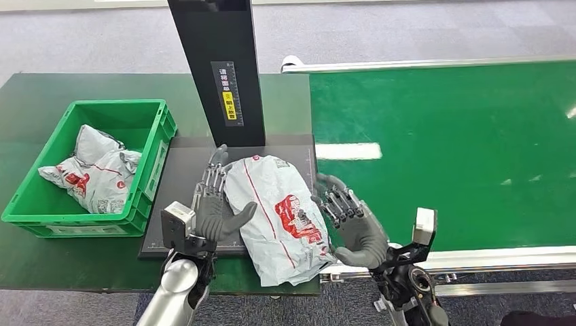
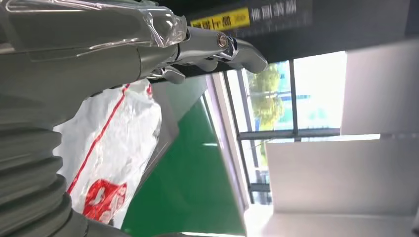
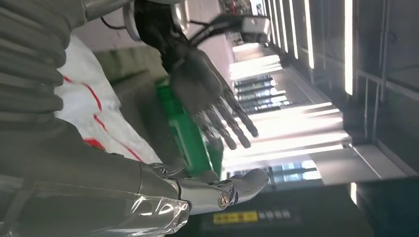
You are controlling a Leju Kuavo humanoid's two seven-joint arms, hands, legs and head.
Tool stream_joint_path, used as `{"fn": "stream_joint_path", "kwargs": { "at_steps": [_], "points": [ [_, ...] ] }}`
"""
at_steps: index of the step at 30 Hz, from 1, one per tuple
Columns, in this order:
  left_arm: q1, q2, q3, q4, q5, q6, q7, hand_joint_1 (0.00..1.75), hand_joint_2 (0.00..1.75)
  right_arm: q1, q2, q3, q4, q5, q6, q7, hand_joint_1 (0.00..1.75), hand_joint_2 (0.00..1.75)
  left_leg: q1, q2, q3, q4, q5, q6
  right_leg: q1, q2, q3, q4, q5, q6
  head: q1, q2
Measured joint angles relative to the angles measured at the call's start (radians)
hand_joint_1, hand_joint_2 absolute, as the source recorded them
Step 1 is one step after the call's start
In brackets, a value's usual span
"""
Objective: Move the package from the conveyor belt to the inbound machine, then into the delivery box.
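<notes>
You see the white courier package (image 1: 278, 217) lying on the dark inbound machine platform (image 1: 178, 183) at 6 o'clock from its black column (image 1: 217, 68), flanked by the left hand (image 1: 216, 204) at 9 o'clock and the right hand (image 1: 350, 221) at 3 o'clock, both with fingers spread, neither gripping it.

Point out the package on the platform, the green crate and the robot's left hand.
package (image 1: 278, 217), head view, red logo
green crate (image 1: 157, 151), head view, right wall
left hand (image 1: 216, 210), head view, back of hand
</notes>
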Motion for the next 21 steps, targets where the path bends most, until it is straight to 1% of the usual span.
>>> {"fn": "stream_joint_path", "kwargs": {
  "at_steps": [3,5,7,11,13,15,21],
  "points": [
    [0.003,0.004,-0.01,0.0,0.0,-0.024,0.001,0.0,1.75,-0.008,0.001,-0.015,0.0,0.005,-0.007,-0.009,0.0,1.75,0.0,0.0,0.0,0.0,0.0,0.0,0.0,0.0,0.0,0.0,0.0,0.0,0.0,0.0],
    [0.005,0.006,-0.015,0.0,-0.002,-0.063,0.002,0.0,1.75,-0.013,0.001,-0.023,0.001,0.041,-0.048,-0.031,0.0,1.75,0.0,0.0,0.0,0.0,0.0,0.0,0.0,0.0,0.0,0.0,0.0,0.0,0.0,0.0],
    [0.009,0.007,-0.026,-0.001,-0.02,-0.098,0.004,0.0,1.75,-0.02,0.001,-0.034,0.003,0.107,-0.137,-0.065,0.0,1.75,0.0,0.0,0.0,0.0,0.0,0.0,0.0,0.0,0.0,0.0,0.0,0.0,0.0,0.0],
    [0.017,0.007,-0.056,-0.003,-0.098,-0.117,0.027,0.0,1.75,-0.025,0.005,-0.06,0.003,0.254,-0.379,-0.115,0.0,1.75,0.0,0.0,0.0,0.0,0.0,0.0,0.0,0.0,0.0,0.0,0.0,0.0,0.0,0.0],
    [0.019,0.008,-0.074,-0.005,-0.144,-0.127,0.038,0.0,1.75,-0.023,0.012,-0.069,-0.001,0.299,-0.452,-0.121,0.0,1.75,0.0,0.0,0.0,0.0,0.0,0.0,0.0,0.0,0.0,0.0,0.0,0.0,0.0,0.0],
    [0.02,0.009,-0.092,-0.005,-0.177,-0.137,0.045,0.0,1.75,-0.019,0.017,-0.075,-0.004,0.314,-0.475,-0.123,0.0,1.75,0.0,0.0,0.0,0.0,0.0,0.0,0.0,0.0,0.0,0.0,0.0,0.0,0.0,0.0],
    [0.023,0.011,-0.119,-0.005,-0.191,-0.14,0.05,0.0,1.75,-0.014,0.025,-0.083,-0.009,0.319,-0.483,-0.125,0.0,1.75,0.0,0.0,0.0,0.0,0.0,0.0,0.0,0.0,0.0,0.0,0.0,0.0,0.0,0.0]
  ]
}}
